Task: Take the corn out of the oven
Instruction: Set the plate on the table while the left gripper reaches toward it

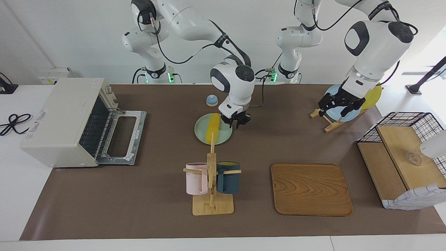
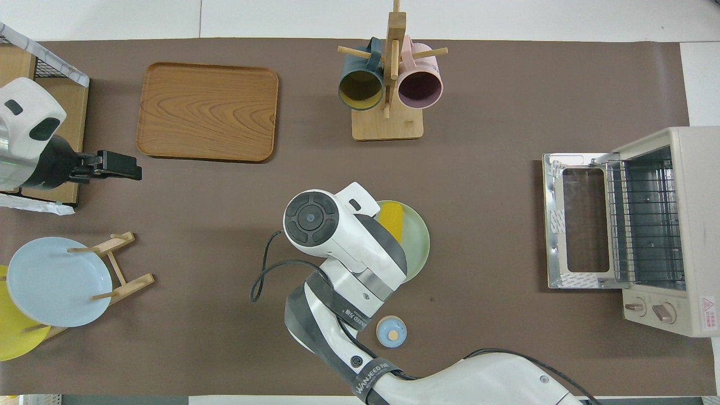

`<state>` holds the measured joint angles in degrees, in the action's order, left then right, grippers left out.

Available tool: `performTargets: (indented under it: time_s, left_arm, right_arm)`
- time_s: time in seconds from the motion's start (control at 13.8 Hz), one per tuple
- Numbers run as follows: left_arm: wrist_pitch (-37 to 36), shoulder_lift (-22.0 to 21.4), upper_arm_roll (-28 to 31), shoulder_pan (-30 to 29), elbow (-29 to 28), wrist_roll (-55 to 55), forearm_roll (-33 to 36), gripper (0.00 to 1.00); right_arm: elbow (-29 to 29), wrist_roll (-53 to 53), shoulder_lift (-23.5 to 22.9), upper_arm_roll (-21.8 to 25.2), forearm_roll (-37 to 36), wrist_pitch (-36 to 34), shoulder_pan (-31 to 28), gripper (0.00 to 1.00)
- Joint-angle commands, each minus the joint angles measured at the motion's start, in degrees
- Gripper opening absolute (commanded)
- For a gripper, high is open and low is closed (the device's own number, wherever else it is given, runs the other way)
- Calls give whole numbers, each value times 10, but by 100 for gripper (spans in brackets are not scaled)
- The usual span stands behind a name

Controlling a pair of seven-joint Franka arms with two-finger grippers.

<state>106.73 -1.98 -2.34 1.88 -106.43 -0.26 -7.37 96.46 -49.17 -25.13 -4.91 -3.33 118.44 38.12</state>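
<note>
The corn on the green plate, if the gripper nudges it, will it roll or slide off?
The corn looks round and tapered, so it would probably roll in a curve. Its glossy, plastic-looking surface suggests stiff, light, fairly slippery. The green plate looks shallow, so it may not stop it.

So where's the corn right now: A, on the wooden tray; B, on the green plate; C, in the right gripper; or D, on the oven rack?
B: the corn lies on the green plate, with the right gripper beside it.
</note>
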Motion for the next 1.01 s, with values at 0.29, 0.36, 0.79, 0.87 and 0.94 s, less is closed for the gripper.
performTargets:
  time_s: [0.29,0.36,0.79,0.87,0.94]
  left_arm:
    - [30,13,-1,46,-11,3,-42,100]
    - [37,15,0,71,-12,-2,-43,100]
    - [101,37,-1,182,-33,-114,-43,100]
    - [103,37,-1,184,-33,-114,-43,100]
    - [106,37,-1,195,-36,-118,-43,100]
  right_arm:
    - [73,102,148,-5,7,-179,-117,10]
    - [118,101,168,-3,2,-173,-124,10]
    - [349,142,238,-2,-33,-4,-257,0]
    - [381,143,242,-3,-57,26,-270,0]
    - [397,143,242,-3,-72,40,-282,0]
